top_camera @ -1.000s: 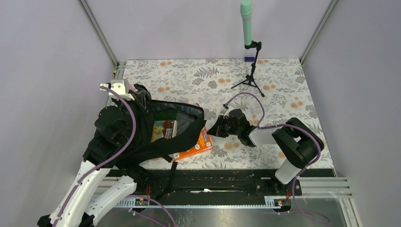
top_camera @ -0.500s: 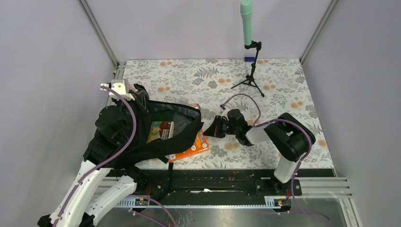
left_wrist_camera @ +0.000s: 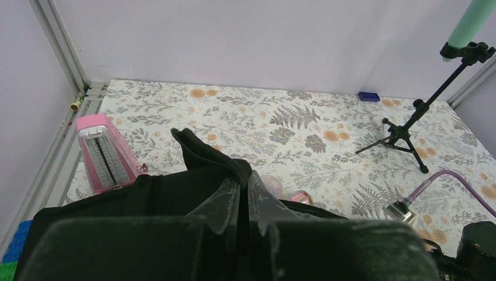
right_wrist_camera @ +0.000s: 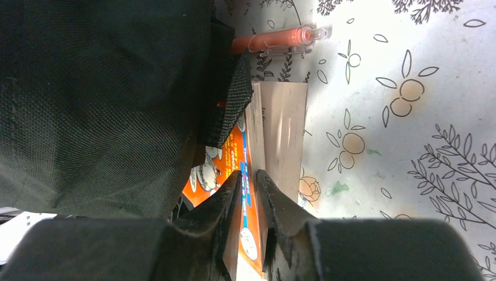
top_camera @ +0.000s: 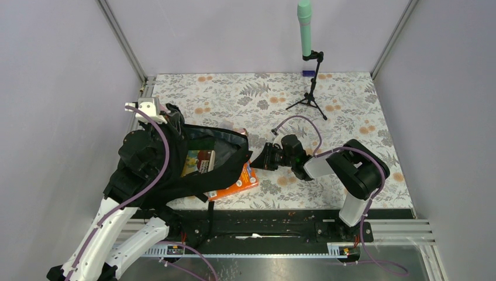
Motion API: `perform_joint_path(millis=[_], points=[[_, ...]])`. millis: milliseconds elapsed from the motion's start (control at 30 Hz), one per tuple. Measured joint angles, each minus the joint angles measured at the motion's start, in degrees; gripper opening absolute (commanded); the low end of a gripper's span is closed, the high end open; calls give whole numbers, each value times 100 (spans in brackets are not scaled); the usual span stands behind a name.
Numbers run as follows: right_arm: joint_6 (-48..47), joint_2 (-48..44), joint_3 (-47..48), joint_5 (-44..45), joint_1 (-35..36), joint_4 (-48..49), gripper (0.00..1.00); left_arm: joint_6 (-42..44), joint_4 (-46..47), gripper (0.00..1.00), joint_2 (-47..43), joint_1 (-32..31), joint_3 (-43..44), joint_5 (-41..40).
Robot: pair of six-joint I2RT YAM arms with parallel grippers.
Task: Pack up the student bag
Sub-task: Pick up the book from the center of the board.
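Note:
The student bag (top_camera: 175,178), black fabric, lies at the left with its mouth open to the right. A green-and-yellow book (top_camera: 199,162) lies inside it. My left gripper (top_camera: 171,119) is shut on the bag's zipped rim (left_wrist_camera: 210,159) and holds it up; its fingertips (left_wrist_camera: 231,196) pinch the fabric. An orange book (top_camera: 241,180) lies half under the bag's lower flap. My right gripper (top_camera: 261,162) is starting to open at this book's outer edge (right_wrist_camera: 234,161), with the bag's fabric (right_wrist_camera: 99,99) just to the left of it.
An orange pen (right_wrist_camera: 270,40) lies on the floral cloth beside the bag. A pink metronome (left_wrist_camera: 105,153) stands at the back left. A black tripod (top_camera: 308,99) holding a green tube (top_camera: 304,26) stands at the back, with a small blue block (top_camera: 308,73) by the wall.
My right gripper has moved left with the orange book, pushing it further under the bag's flap. The bag's right side shifted left a little. My left gripper has held still.

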Motion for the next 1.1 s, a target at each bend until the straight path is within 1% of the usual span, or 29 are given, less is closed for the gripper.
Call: perform_joint_path(millis=[600, 667, 800, 967, 1100], points=[[0, 363, 295, -247, 63, 114, 27, -46, -17, 0, 2, 44, -2, 15], [0, 396, 317, -245, 81, 111, 22, -46, -26, 0, 4, 46, -2, 17], [0, 402, 321, -225, 105, 107, 0, -48, -26, 0, 4, 46, -2, 20], [15, 308, 229, -50, 140, 105, 0, -46, -26, 0, 2, 55, -2, 20], [7, -317, -223, 225, 144, -13, 0, -46, 4, 0, -4, 55, -17, 48]])
